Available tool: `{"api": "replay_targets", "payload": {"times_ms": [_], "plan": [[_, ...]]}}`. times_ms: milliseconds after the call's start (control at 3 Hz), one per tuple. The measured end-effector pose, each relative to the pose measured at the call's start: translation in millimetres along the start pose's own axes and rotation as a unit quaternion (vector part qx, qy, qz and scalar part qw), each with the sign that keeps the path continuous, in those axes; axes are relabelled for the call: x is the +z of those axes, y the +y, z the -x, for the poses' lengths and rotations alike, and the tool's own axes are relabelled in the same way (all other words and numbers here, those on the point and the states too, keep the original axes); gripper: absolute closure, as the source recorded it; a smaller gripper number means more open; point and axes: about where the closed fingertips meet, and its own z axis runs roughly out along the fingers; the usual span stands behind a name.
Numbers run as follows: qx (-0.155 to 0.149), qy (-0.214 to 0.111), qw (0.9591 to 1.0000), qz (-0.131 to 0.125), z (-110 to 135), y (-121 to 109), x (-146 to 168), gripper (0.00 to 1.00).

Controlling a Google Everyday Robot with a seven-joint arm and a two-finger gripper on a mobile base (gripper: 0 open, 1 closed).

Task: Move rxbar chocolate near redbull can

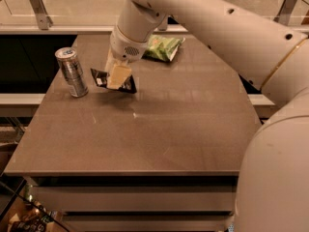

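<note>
The rxbar chocolate [100,78], a flat black wrapper with white lettering, sits at the table's back left, just right of the redbull can [71,72]. The can is slim and silver-grey with blue marks near its shiny lid, and it stands upright near the left edge. My gripper [118,76] comes down from above onto the middle of the bar. Its pale fingers [119,74] are opening over the bar and hide its centre. The bar is at or just above the table surface, a short gap from the can.
A green chip bag [164,47] lies at the back of the brown table [169,129], right of my arm. A metal railing and ledge [38,8] run behind the table. My white arm [217,28] crosses the upper right.
</note>
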Motion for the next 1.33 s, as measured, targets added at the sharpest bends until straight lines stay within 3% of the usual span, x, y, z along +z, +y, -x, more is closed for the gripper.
{"api": "replay_targets", "payload": {"times_ms": [667, 1000, 1333], "plan": [[-0.001, 0.000, 1.0000, 0.003, 0.9, 0.8, 3.6, 0.12], [-0.002, 0.000, 1.0000, 0.004, 1.4, 1.1, 5.3, 0.00], [-0.002, 0.000, 1.0000, 0.004, 1.4, 1.1, 5.4, 0.00]]}}
